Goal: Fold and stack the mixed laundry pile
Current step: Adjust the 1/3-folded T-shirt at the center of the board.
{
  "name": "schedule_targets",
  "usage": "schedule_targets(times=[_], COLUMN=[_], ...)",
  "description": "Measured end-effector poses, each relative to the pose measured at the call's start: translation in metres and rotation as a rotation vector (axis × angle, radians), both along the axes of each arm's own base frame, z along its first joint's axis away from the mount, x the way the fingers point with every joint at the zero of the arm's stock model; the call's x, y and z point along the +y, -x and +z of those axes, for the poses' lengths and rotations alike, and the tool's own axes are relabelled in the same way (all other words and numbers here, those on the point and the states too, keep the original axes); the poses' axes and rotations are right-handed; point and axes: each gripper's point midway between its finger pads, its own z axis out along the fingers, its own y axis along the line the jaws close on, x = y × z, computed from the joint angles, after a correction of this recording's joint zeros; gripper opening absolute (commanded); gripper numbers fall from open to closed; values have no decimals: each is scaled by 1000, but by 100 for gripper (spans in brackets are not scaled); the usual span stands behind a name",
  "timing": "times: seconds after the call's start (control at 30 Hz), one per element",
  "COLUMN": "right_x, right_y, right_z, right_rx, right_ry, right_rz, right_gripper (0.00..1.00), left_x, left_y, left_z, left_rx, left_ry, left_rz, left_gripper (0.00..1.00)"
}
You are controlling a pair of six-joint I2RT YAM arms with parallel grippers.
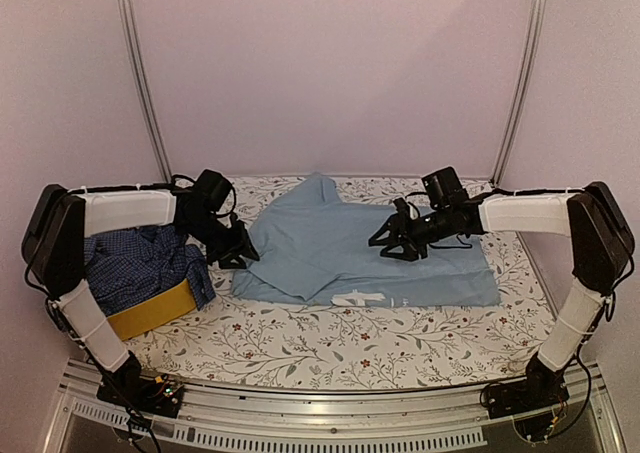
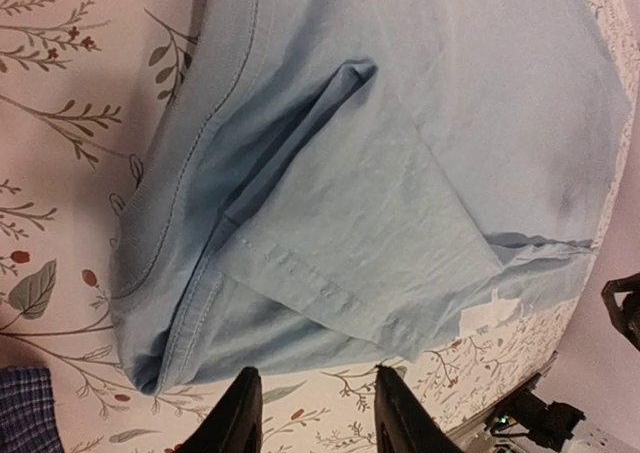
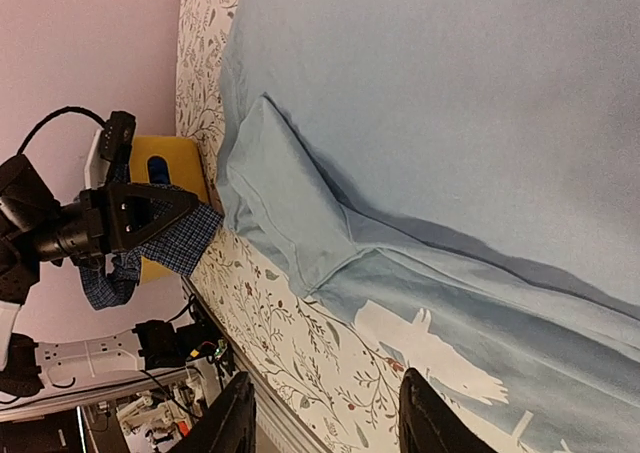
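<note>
A light blue T-shirt [image 1: 330, 243] lies spread on the floral cover, its white print [image 1: 360, 299] at the near hem. In the left wrist view the T-shirt [image 2: 400, 153] shows a sleeve folded over the body. My left gripper [image 1: 240, 256] hangs at the shirt's left edge; the left gripper [image 2: 315, 398] is open, with only the cover between its fingers. My right gripper [image 1: 395, 245] hovers above the shirt's right half; the right gripper [image 3: 325, 408] is open and empty, near the print [image 3: 430, 348]. A navy-and-white checked shirt [image 1: 135, 263] fills the basket at left.
The yellow fabric basket [image 1: 155, 311] stands at the near left, under the left arm. The floral table cover [image 1: 330, 343] shows bare in front of the T-shirt. Pink walls and metal rails close the back and sides. The table's metal front edge [image 1: 330, 413] runs between the arm bases.
</note>
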Motion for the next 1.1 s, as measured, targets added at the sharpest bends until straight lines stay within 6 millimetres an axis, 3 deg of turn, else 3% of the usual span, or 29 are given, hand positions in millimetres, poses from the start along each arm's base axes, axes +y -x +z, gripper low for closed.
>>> schedule_targets(times=[0.27,0.5,0.8,1.1], right_x=[93,144,162,159], right_y=[6,31,73,75], right_z=[-16,-36,-59,-88], right_rx=[56,129,245,314], right_ry=[-116,-144,-130,-82], right_rz=[116,181,186,82], right_gripper=[38,33,34,34], left_x=[13,17,14,11], left_y=[-13,-20,-27,-30], left_z=[-19,-27,-26,-27], left_rx=[22,22,-10,-30], left_ry=[-31,-44,-27,-10], left_rz=[48,49,54,67], left_gripper=[36,36,36,36])
